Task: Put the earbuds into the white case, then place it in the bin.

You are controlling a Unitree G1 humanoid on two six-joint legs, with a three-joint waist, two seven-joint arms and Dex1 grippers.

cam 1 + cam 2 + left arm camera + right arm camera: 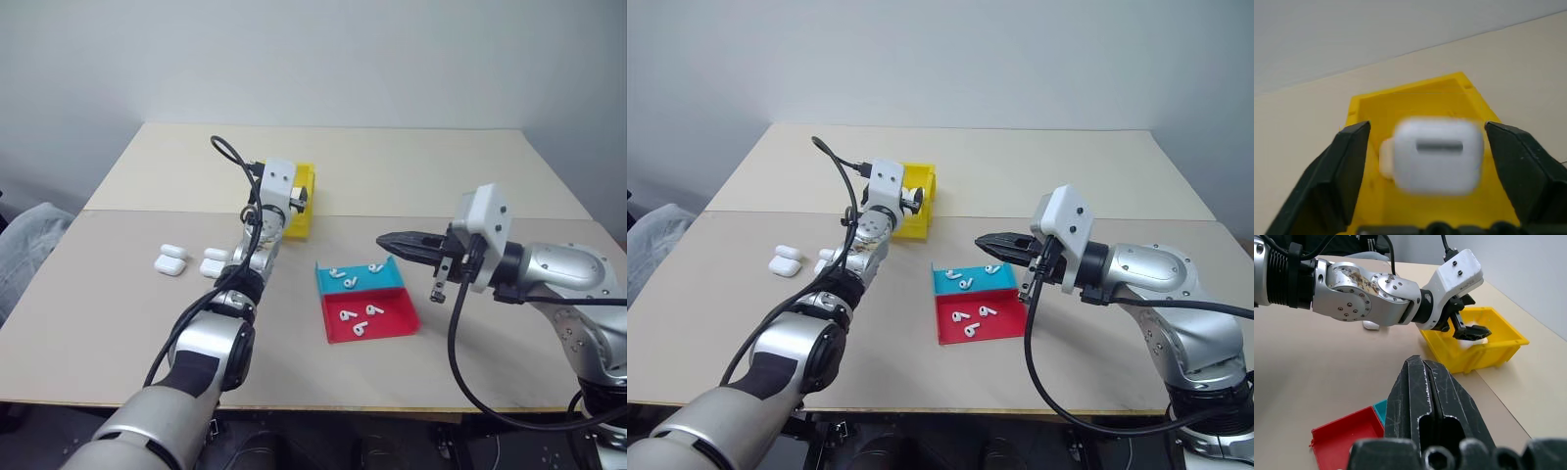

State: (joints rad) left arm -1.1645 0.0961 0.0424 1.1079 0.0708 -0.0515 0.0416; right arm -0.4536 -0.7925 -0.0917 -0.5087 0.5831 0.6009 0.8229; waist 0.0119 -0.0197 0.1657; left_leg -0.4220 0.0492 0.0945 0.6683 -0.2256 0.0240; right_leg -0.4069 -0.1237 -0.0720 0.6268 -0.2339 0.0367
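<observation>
White case loose between spread left claw fingers, over bin; right claw closed, empty.

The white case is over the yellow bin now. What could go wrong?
1. The case sits between the left gripper's open jaws above the bin; it might bounce out.
2. Pulling back, the jaws could catch the bin's wall and shove it.
3. Loose earbuds still wait in the trays.

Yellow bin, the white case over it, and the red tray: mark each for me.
yellow bin [1508, 340]: right wrist view, its far wall.
white case [1439, 154]: left wrist view, its front face.
red tray [402, 328]: left eye view, its near right rim.
</observation>
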